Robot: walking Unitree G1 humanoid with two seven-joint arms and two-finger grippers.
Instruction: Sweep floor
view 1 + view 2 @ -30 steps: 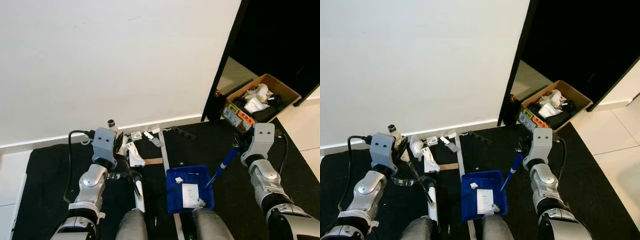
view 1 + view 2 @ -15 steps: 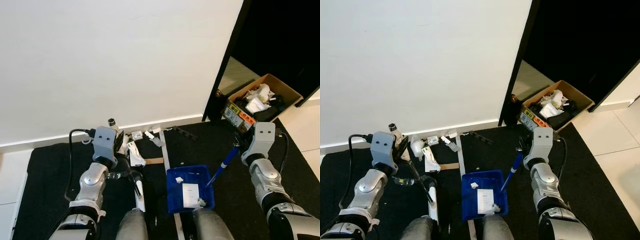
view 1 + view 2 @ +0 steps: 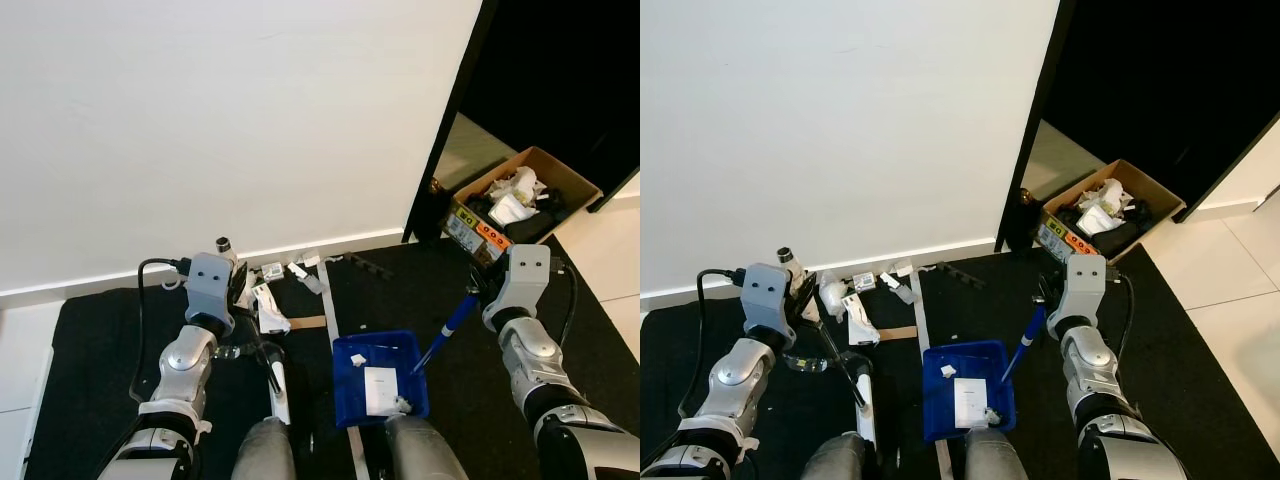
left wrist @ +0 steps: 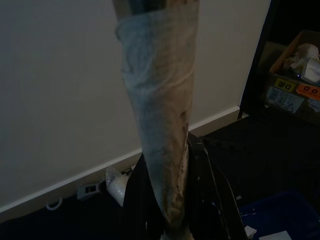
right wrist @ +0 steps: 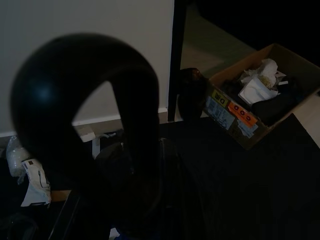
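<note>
My left gripper [image 3: 243, 290] is shut on a long-handled broom [image 3: 277, 383]. Its pale wrapped handle [image 4: 162, 130] runs up between the fingers in the left wrist view, and its head rests on the black mat beside my left leg. My right gripper [image 3: 474, 292] is shut on the blue handle [image 3: 448, 332] of a blue dustpan [image 3: 352, 392]. The pan lies flat on the mat between my legs with white paper scraps [image 3: 381, 388] in it. The handle's black loop end [image 5: 85, 115] shows close up in the right wrist view. More white scraps [image 3: 269, 306] lie by the skirting board.
The white wall [image 3: 230, 120] stands straight ahead. A dark doorway opens at the right, with an open cardboard box [image 3: 520, 205] of rubbish in it. A grey tape strip [image 3: 327, 300] crosses the black mat [image 3: 90, 360]. Pale tiles [image 3: 605, 245] lie at the far right.
</note>
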